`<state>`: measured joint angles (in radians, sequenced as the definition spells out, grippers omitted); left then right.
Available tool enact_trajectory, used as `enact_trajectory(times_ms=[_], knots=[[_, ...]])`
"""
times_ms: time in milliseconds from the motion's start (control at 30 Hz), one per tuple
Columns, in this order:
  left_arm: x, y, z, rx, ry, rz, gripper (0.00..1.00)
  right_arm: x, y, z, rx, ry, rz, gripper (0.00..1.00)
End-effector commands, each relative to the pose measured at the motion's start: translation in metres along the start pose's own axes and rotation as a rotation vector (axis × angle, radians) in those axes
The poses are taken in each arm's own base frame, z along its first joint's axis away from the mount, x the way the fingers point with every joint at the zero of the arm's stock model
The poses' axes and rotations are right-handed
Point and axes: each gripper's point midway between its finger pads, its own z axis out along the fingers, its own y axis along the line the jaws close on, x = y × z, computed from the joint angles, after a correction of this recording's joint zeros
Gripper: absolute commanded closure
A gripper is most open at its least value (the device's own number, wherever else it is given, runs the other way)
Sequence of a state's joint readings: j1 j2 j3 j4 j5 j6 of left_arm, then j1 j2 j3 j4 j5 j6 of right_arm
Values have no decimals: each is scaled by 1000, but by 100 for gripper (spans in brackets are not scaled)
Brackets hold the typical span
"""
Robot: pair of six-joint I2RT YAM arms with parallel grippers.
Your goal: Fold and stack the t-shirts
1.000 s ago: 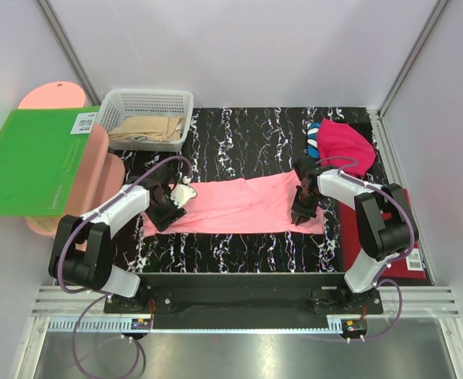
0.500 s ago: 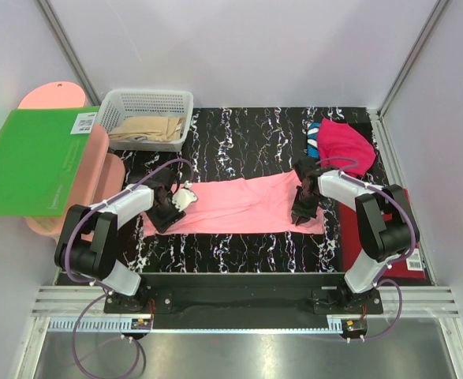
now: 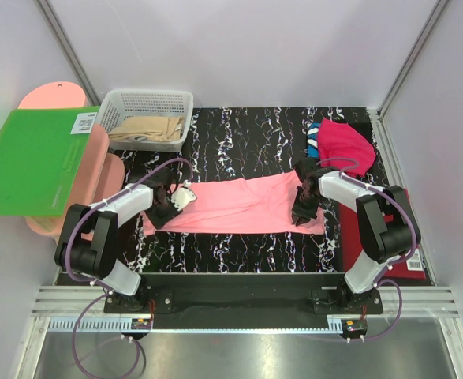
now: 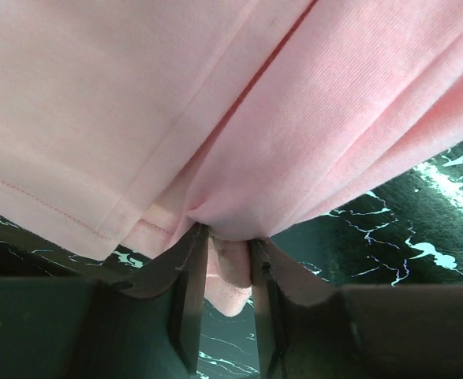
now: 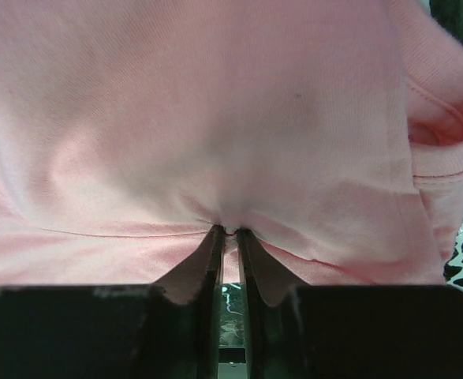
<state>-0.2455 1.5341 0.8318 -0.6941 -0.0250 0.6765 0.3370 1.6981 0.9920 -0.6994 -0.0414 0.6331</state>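
**Workspace status: one t-shirt held at both ends, two t-shirts piled**

1. Bench (image 3: 247, 130): one black, white-veined surface. It carries every item listed below except the green board.

2. Green board (image 3: 26, 162): one flat panel, located beyond the left edge of the bench.

3. Salmon-pink t-shirt (image 3: 239, 205): one item. It lies at the centre of the bench as a long band running left to right between the two arms. Both ends are held.

4. Dark-red board (image 3: 348, 241): one panel, flat at the right edge of the bench, partly covered by the right arm.

5. Basket (image 3: 148, 96): one white lattice basket at the far left corner of the bench. It contains beige cloth (image 3: 148, 129).

6. Magenta t-shirt (image 3: 344, 146): one item, crumpled at the far right of the bench, well apart from the salmon-pink t-shirt's middle and near its right end.

7. Blue t-shirt (image 3: 312, 136): one item, mostly hidden. Only a small patch shows at the left edge of the magenta t-shirt, touching it.

8. Left gripper (image 4: 229, 237): one unit, at the left end of the salmon-pink t-shirt. The two fingers clamp a bunched fold of the cloth; the fold fills the gap between them.

9. Right gripper (image 5: 229, 231): one unit, at the right end of the same t-shirt. The two fingers are almost together, pinching a thin pleat of the cloth.
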Motion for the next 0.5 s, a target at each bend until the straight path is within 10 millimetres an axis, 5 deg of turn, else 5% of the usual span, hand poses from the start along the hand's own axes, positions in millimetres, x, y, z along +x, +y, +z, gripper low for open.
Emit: enact_trajectory(times_ms=[0,233,467], knots=[[-5,14,-6,-40,-7,5,68,0,-16,-1,55,-24,-7,81],[-4,12,-9,-33,-1,-1,45,0,-16,-1,52,-21,-6,82],[-6,12,-9,-24,-5,-4,52,1,-18,-1,56,-21,-6,82]])
